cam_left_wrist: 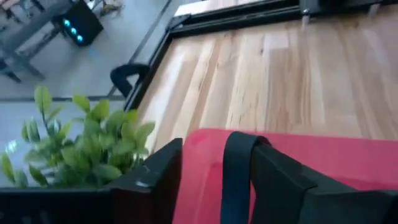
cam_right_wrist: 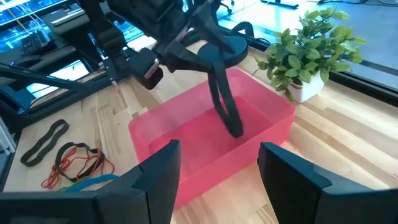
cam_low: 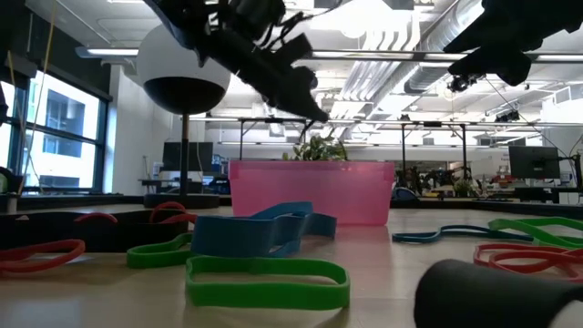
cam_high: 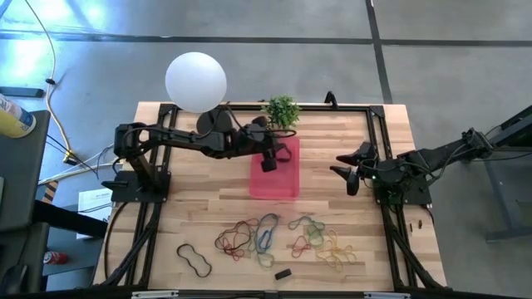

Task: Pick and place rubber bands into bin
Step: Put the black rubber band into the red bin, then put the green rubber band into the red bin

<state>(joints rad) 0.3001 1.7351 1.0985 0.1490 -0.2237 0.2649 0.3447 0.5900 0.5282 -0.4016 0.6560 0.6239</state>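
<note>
Nearest the low camera, a small black block (cam_low: 496, 296) and loose rubber bands (cam_low: 267, 279) (green, blue, red) are seen lying flat on the desk (cam_high: 199, 208), with more bands spread along the near edge in the overhead view. Behind them stands the pink bin (cam_high: 275, 184), roughly at the desk's centre, and a small potted plant (cam_high: 281, 109) sits just beyond its far end.

Step in hand (judged): release of one band into the bin. The left gripper (cam_right_wrist: 214, 46) is poised above the bin; its jaws are parted, yet a black band (cam_right_wrist: 225, 102) hangs from them, its lower end dangling inside the bin's walls. For a clean drop, the jaws are best kept wide and held over the bin's middle until the loop slips free; should it cling to a finger, a small shake or a slow lift directly upward would be advised, so that the band is not dragged over the rim.

The right gripper (cam_high: 345, 171) waits with open jaws and nothing held, beside the bin's right side.
</note>
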